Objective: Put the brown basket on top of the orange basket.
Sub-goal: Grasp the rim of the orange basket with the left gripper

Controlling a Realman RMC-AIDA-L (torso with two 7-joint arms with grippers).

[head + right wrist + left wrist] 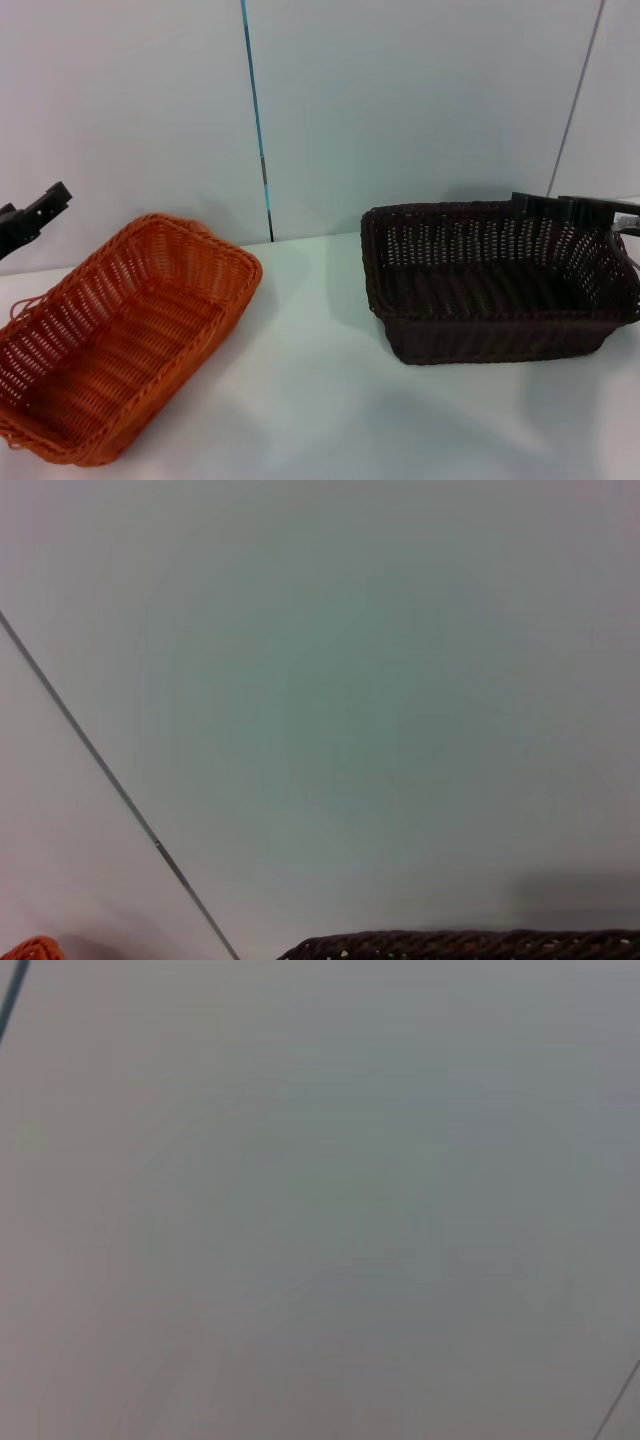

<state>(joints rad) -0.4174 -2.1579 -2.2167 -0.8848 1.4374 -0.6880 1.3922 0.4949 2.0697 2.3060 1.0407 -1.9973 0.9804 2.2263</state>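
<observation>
Right pincer point(575, 210) sat at brown basket's point(495, 285) far-right rim, grip state unclear | orange basket point(120, 335) lay well left | left pincer point(35, 215) idle, far left.

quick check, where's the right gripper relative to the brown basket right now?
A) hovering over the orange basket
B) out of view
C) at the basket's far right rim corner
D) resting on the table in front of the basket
C. In the head view the right gripper sits at the far right rim corner of the brown basket, which stands on the table apart from the orange basket; the left gripper hangs off to the left.
</observation>
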